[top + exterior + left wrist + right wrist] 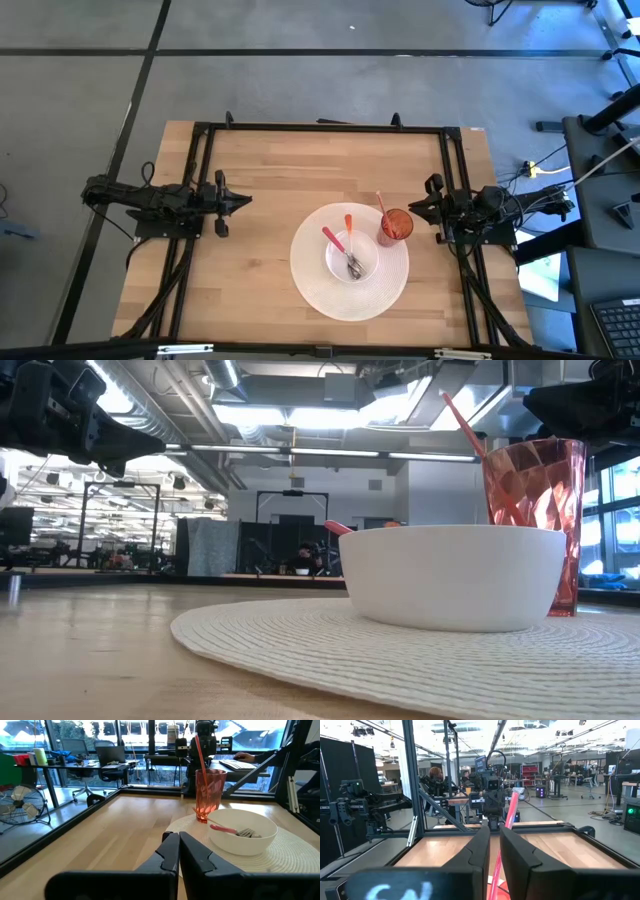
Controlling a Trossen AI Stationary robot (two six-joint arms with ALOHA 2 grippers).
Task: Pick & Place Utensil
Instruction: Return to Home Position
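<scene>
A white bowl [352, 258] stands on a round white placemat [310, 285]. In it lie a pink-handled utensil [333, 238] and an orange-handled utensil [348, 224], their metal heads down in the bowl and their handles on its rim. A red faceted cup [395, 226] stands on the placemat's right edge, and a pink stick-like utensil [381, 205] leans in it. My left gripper [238, 200] hangs shut, well left of the placemat. My right gripper [418, 208] hangs just right of the cup, its fingers a narrow gap apart, holding nothing.
A black frame [320, 127] runs along the table's far edge and both sides. Bare wood lies between the left gripper and the placemat and across the far half of the table [300, 165]. In the left wrist view the cup [210, 792] and bowl [242, 834] stand ahead.
</scene>
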